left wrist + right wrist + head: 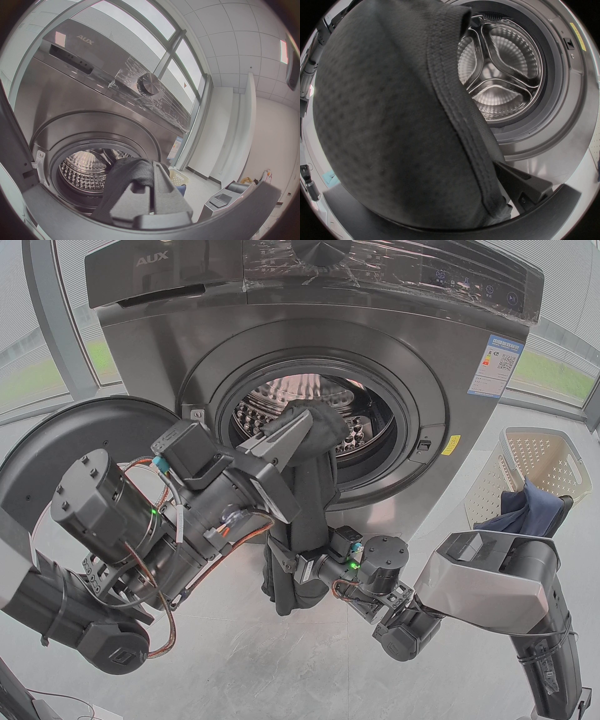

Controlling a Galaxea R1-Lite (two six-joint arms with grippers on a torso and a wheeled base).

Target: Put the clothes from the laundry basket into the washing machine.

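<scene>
Our left gripper (300, 426), closed on a dark garment (314, 490), holds it at the open washer (400, 359). Our right gripper (282, 560) sits against the hanging part, grip unclear. Next, we judge, push it inside.

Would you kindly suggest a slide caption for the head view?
Left gripper holds a dark garment before the open washing machine; blue clothes lie in the laundry basket.
</scene>
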